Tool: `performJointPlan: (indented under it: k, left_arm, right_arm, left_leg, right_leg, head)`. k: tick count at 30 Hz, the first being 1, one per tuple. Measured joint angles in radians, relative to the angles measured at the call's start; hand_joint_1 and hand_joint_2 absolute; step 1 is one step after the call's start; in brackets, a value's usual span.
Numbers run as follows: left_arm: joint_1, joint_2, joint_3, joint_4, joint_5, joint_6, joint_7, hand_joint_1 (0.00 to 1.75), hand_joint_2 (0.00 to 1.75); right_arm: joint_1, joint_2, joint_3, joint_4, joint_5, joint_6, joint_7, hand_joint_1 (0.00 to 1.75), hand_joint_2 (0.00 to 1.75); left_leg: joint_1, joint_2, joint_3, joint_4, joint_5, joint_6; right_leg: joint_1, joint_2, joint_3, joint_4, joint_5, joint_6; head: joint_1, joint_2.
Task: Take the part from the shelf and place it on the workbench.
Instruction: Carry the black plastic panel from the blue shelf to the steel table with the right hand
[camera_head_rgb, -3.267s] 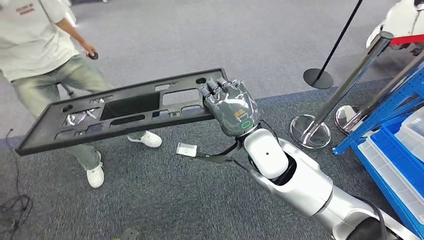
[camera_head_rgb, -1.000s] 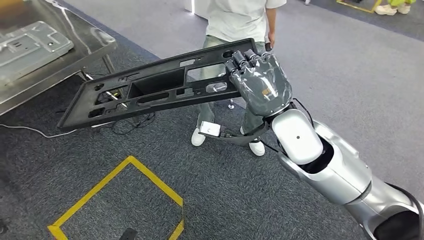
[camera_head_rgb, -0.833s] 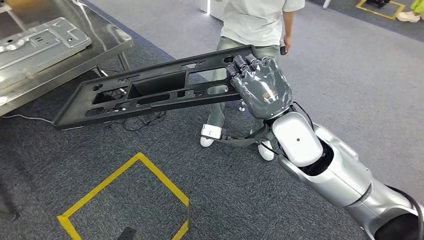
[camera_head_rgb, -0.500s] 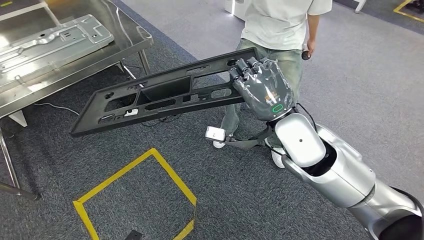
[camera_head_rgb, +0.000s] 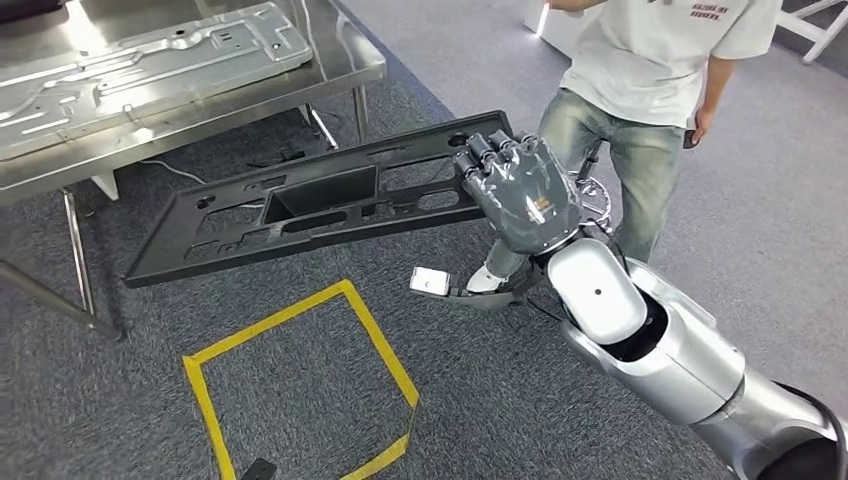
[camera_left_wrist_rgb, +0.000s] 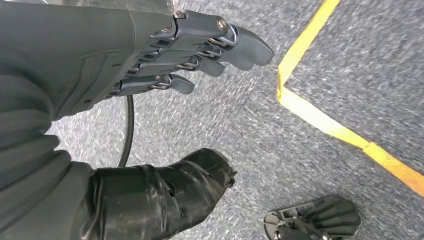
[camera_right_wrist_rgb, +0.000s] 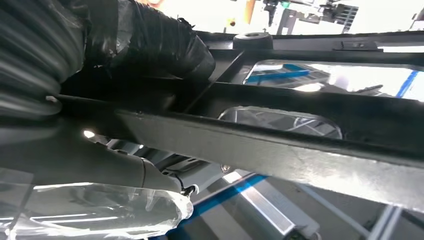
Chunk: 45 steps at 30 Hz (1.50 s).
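The part is a long black plastic panel (camera_head_rgb: 300, 205) with several cut-outs. My right hand (camera_head_rgb: 520, 190) grips its right end and carries it flat in the air above the carpet. The panel's left end reaches toward the steel workbench (camera_head_rgb: 250, 95) at the upper left. Up close in the right wrist view, the black panel (camera_right_wrist_rgb: 280, 145) crosses the picture with my right hand (camera_right_wrist_rgb: 125, 55) clamped around its edge. My left hand (camera_left_wrist_rgb: 150, 50) hangs over the grey carpet with its fingers apart and nothing in it.
A silver stamped metal sheet (camera_head_rgb: 140, 60) lies on the workbench, whose legs (camera_head_rgb: 80, 265) stand on the carpet. A person (camera_head_rgb: 650, 100) in a white shirt and jeans stands just beyond my right hand. A yellow tape square (camera_head_rgb: 300, 380) marks the floor below the panel.
The camera has turned: the workbench has come further into the picture at the upper left and the person has shifted right. My right hand still holds the panel the same way.
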Motion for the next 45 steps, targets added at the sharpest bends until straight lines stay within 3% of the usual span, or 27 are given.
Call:
performJointPlan:
  k: [2, 3, 5, 6, 7, 9, 11, 13, 15, 16, 17, 18, 20, 22, 23, 24, 26, 28, 32, 34, 35, 37, 39, 40, 41, 43, 45]
  left_arm:
    - [-0.001, 0.001, 0.000, 0.000, 0.000, -0.001, 0.001, 0.00, 1.75]
    - [-0.003, 0.001, 0.000, 0.000, 0.000, -0.001, 0.001, 0.00, 1.75]
    - [-0.007, 0.001, 0.000, 0.000, 0.001, -0.001, 0.001, 0.00, 1.75]
    - [-0.006, 0.001, -0.001, 0.000, 0.001, -0.001, 0.001, 0.00, 1.75]
    - [-0.005, 0.001, -0.001, 0.000, 0.001, -0.001, 0.001, 0.00, 1.75]
    - [-0.004, 0.001, -0.001, 0.000, 0.001, -0.002, 0.002, 0.00, 1.75]
    - [-0.005, 0.000, -0.001, 0.000, 0.000, -0.004, 0.004, 0.00, 1.75]
    - [-0.006, 0.000, -0.001, 0.000, 0.000, -0.005, 0.006, 0.00, 1.75]
    - [-0.003, 0.001, -0.002, 0.000, 0.000, -0.006, 0.007, 0.00, 1.75]
    - [0.000, 0.002, -0.002, 0.000, 0.000, -0.007, 0.009, 0.00, 1.75]
    - [0.002, 0.002, -0.002, 0.000, 0.000, -0.009, 0.010, 0.00, 1.75]
    - [0.001, 0.003, -0.003, 0.000, 0.000, -0.011, 0.012, 0.00, 1.75]
    - [-0.003, 0.002, -0.004, 0.000, 0.001, -0.016, 0.014, 0.00, 1.75]
    - [-0.005, 0.002, -0.005, 0.000, 0.004, -0.020, 0.016, 0.00, 1.75]
    - [-0.005, 0.002, -0.006, 0.000, 0.005, -0.022, 0.015, 0.00, 1.75]
    - [-0.004, 0.003, -0.007, 0.000, 0.006, -0.023, 0.015, 0.00, 1.75]
    - [-0.003, 0.004, -0.007, 0.000, 0.008, -0.025, 0.013, 0.00, 1.75]
    - [-0.005, 0.005, -0.007, 0.000, 0.008, -0.027, 0.012, 0.00, 1.75]
    - [0.001, 0.009, -0.007, 0.000, 0.016, -0.037, 0.015, 0.00, 1.75]
    - [0.002, 0.010, -0.008, 0.000, 0.026, -0.056, 0.021, 0.00, 1.75]
    - [0.001, 0.010, -0.008, 0.000, 0.032, -0.072, 0.024, 0.00, 1.75]
    - [-0.003, 0.010, -0.008, 0.000, 0.039, -0.106, 0.029, 0.00, 1.75]
    - [-0.006, 0.010, -0.008, 0.000, 0.042, -0.131, 0.032, 0.00, 1.75]
    - [-0.005, 0.010, -0.008, 0.000, 0.042, -0.140, 0.034, 0.00, 1.75]
    - [-0.005, 0.010, -0.008, 0.000, 0.042, -0.148, 0.037, 0.00, 1.75]
    - [-0.006, 0.010, -0.008, 0.000, 0.042, -0.161, 0.043, 0.00, 1.75]
    - [-0.007, 0.010, -0.008, 0.000, 0.042, -0.169, 0.047, 0.00, 1.75]
  right_arm:
    - [0.002, -0.003, 0.000, 0.000, 0.000, 0.000, 0.000, 1.75, 1.75]
    - [0.004, -0.005, 0.000, 0.000, 0.000, 0.000, 0.000, 1.75, 1.75]
    - [0.011, -0.008, 0.000, 0.001, 0.000, 0.000, 0.000, 1.75, 1.75]
    - [0.014, -0.009, 0.000, 0.001, 0.000, 0.000, 0.000, 1.75, 1.75]
    - [0.016, -0.010, 0.000, 0.001, 0.000, 0.000, 0.000, 1.75, 1.75]
    - [0.017, -0.011, 0.000, 0.001, 0.000, 0.000, 0.000, 1.75, 1.75]
    - [0.016, -0.012, 0.000, 0.001, -0.001, -0.001, -0.002, 1.75, 1.75]
    - [0.015, -0.014, 0.000, 0.000, -0.003, -0.001, -0.004, 1.75, 1.75]
    - [0.015, -0.014, 0.000, 0.000, -0.005, -0.002, -0.004, 1.75, 1.75]
    - [0.015, -0.014, 0.000, 0.000, -0.006, -0.002, -0.005, 1.75, 1.75]
    - [0.015, -0.014, 0.000, 0.000, -0.006, -0.002, -0.005, 1.75, 1.75]
    - [0.015, -0.014, 0.000, 0.000, -0.007, -0.002, -0.006, 1.75, 1.75]
    - [0.016, -0.014, 0.000, 0.000, -0.007, -0.001, -0.010, 1.75, 1.75]
    - [0.016, -0.014, 0.000, 0.000, -0.007, 0.000, -0.017, 1.75, 1.75]
    - [0.016, -0.014, 0.000, 0.000, -0.007, 0.000, -0.020, 1.75, 1.75]
    - [0.016, -0.014, 0.000, 0.000, -0.008, 0.001, -0.022, 1.75, 1.75]
    - [0.015, -0.014, 0.000, -0.001, -0.008, 0.002, -0.026, 1.75, 1.75]
    - [0.014, -0.016, 0.000, -0.002, -0.008, 0.004, -0.029, 1.75, 1.75]
    - [0.013, -0.021, 0.000, -0.007, 0.008, 0.008, -0.007, 1.75, 1.75]
    - [0.012, -0.022, -0.002, -0.010, 0.015, 0.011, 0.002, 1.75, 1.75]
    - [0.012, -0.024, -0.003, -0.011, 0.017, 0.014, 0.003, 1.75, 1.75]
    - [0.012, -0.026, -0.005, -0.010, 0.021, 0.019, 0.002, 1.75, 1.75]
    - [0.014, -0.028, -0.006, -0.009, 0.024, 0.020, 0.001, 1.75, 1.75]
    - [0.015, -0.028, -0.006, -0.008, 0.024, 0.020, 0.001, 1.75, 1.75]
    - [0.015, -0.029, -0.006, -0.008, 0.025, 0.020, 0.000, 1.75, 1.75]
    - [0.014, -0.029, -0.006, -0.008, 0.026, 0.019, 0.000, 1.75, 1.75]
    - [0.013, -0.029, -0.006, -0.009, 0.027, 0.019, 0.000, 1.75, 1.75]
  left_leg:
    - [0.004, -0.017, 0.007, -0.004, 0.001, 0.011]
    - [0.003, -0.026, 0.008, -0.004, 0.000, 0.014]
    - [0.001, -0.050, 0.008, -0.002, -0.002, 0.019]
    - [-0.001, -0.064, 0.009, 0.000, -0.003, 0.021]
    - [-0.003, -0.078, 0.010, 0.002, -0.005, 0.022]
    - [-0.005, -0.107, 0.015, 0.005, -0.008, 0.022]
    - [-0.003, -0.131, 0.015, 0.003, -0.008, 0.017]
    - [0.002, -0.149, 0.009, 0.002, -0.006, 0.008]
    - [0.006, -0.169, 0.007, -0.003, -0.003, -0.003]
    - [0.005, -0.167, 0.009, -0.005, -0.003, -0.009]
    - [0.001, -0.151, 0.009, -0.004, -0.006, -0.014]
    - [-0.002, -0.122, 0.002, 0.012, -0.017, -0.020]
    - [0.000, -0.051, -0.046, 0.109, -0.067, -0.030]
    - [0.009, -0.024, -0.113, 0.236, -0.116, -0.040]
    - [0.012, -0.021, -0.129, 0.264, -0.119, -0.044]
    - [0.015, -0.018, -0.124, 0.251, -0.102, -0.047]
    - [0.017, 0.005, -0.056, 0.121, -0.038, -0.051]
    - [0.012, 0.029, 0.004, 0.012, -0.004, -0.043]
    - [0.007, 0.017, 0.010, -0.002, -0.010, -0.017]
    - [0.009, 0.008, 0.018, -0.007, -0.011, -0.006]
    - [0.010, 0.004, 0.023, -0.010, -0.011, -0.001]
    - [0.009, -0.003, 0.026, -0.010, -0.013, 0.005]
    - [0.005, -0.014, 0.026, -0.009, -0.015, 0.010]
    - [0.004, -0.020, 0.027, -0.008, -0.017, 0.011]
    - [0.002, -0.027, 0.028, -0.006, -0.018, 0.011]
    - [0.001, -0.037, 0.033, -0.003, -0.022, 0.010]
    - [0.000, -0.044, 0.030, -0.001, -0.024, 0.005]
  right_leg:
    - [-0.005, 0.053, -0.036, 0.079, -0.044, 0.007]
    - [-0.004, 0.075, -0.072, 0.149, -0.075, 0.007]
    - [-0.003, 0.092, -0.145, 0.278, -0.118, 0.007]
    - [-0.002, 0.094, -0.164, 0.303, -0.114, 0.005]
    - [-0.002, 0.095, -0.164, 0.287, -0.092, 0.001]
    - [-0.001, 0.106, -0.120, 0.171, -0.012, -0.009]
    - [-0.003, 0.147, -0.064, 0.048, 0.034, -0.019]
    - [-0.002, 0.173, -0.042, 0.002, 0.039, -0.024]
    - [0.001, 0.157, -0.036, -0.005, 0.041, -0.028]
    - [-0.001, 0.144, -0.029, -0.014, 0.043, -0.031]
    - [-0.004, 0.133, -0.020, -0.025, 0.045, -0.034]
    - [-0.008, 0.120, -0.011, -0.036, 0.048, -0.038]
    - [-0.007, 0.095, 0.000, -0.046, 0.048, -0.044]
    - [-0.006, 0.068, 0.002, -0.046, 0.044, -0.048]
    - [-0.006, 0.055, 0.003, -0.045, 0.042, -0.047]
    - [-0.006, 0.044, 0.004, -0.043, 0.039, -0.045]
    - [-0.008, 0.022, 0.007, -0.035, 0.030, -0.037]
    - [-0.005, 0.006, 0.008, -0.026, 0.020, -0.025]
    - [-0.001, -0.010, 0.012, -0.023, 0.012, -0.006]
    - [-0.006, 0.016, 0.008, -0.002, -0.008, 0.004]
    - [-0.008, 0.039, -0.006, 0.031, -0.029, 0.007]
    - [-0.009, 0.082, -0.074, 0.161, -0.089, 0.008]
    - [-0.008, 0.092, -0.141, 0.276, -0.119, 0.005]
    - [-0.007, 0.093, -0.150, 0.282, -0.105, 0.002]
    - [-0.005, 0.093, -0.140, 0.250, -0.073, -0.003]
    - [0.000, 0.098, -0.080, 0.113, 0.004, -0.016]
    - [0.006, 0.105, -0.035, 0.012, 0.036, -0.026]
  head:
    - [0.005, 0.000]
    - [0.007, 0.000]
    - [0.008, 0.000]
    - [0.008, 0.000]
    - [0.008, 0.000]
    - [0.008, 0.000]
    - [0.007, 0.000]
    - [0.005, 0.000]
    - [0.007, 0.000]
    - [0.008, 0.000]
    - [0.006, 0.000]
    - [0.002, 0.000]
    - [-0.005, 0.000]
    - [-0.006, 0.000]
    - [-0.006, 0.000]
    - [-0.006, 0.000]
    - [-0.006, 0.000]
    - [-0.006, 0.000]
    - [-0.002, 0.000]
    - [0.000, 0.000]
    - [0.002, 0.000]
    - [0.005, 0.000]
    - [0.006, 0.000]
    - [0.006, 0.000]
    - [0.006, 0.000]
    - [0.006, 0.000]
    - [0.006, 0.000]
